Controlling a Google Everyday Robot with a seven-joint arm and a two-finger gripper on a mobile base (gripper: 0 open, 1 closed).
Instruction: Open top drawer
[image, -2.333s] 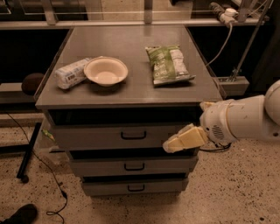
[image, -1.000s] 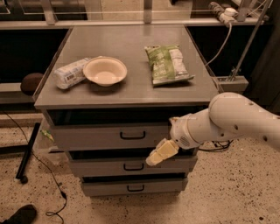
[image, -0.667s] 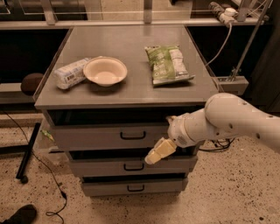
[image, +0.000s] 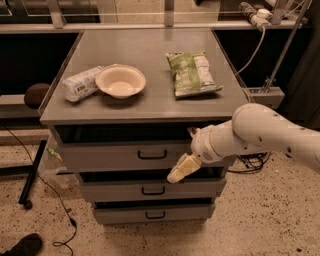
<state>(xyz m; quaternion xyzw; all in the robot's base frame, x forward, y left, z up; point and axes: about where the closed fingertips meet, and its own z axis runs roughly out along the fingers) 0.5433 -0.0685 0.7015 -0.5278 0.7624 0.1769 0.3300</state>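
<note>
At the lower right edge of the top drawer (image: 105, 157) — pincer (image: 181, 169), grip unclear.

Grey metal cabinet (image: 145, 47) carrying a pale bowl (image: 120, 81), with a white wrapped packet (image: 81, 84) touching its left side and a green snack bag (image: 192, 73) well apart to the right. The top drawer (image: 100, 157) shows a dark gap above its front, with a small dark handle (image: 152, 155) at centre. The white arm (image: 260, 131) enters from the right, and the cream gripper (image: 179, 171) points down-left across that drawer's lower edge, right of the handle and apart from it.
</note>
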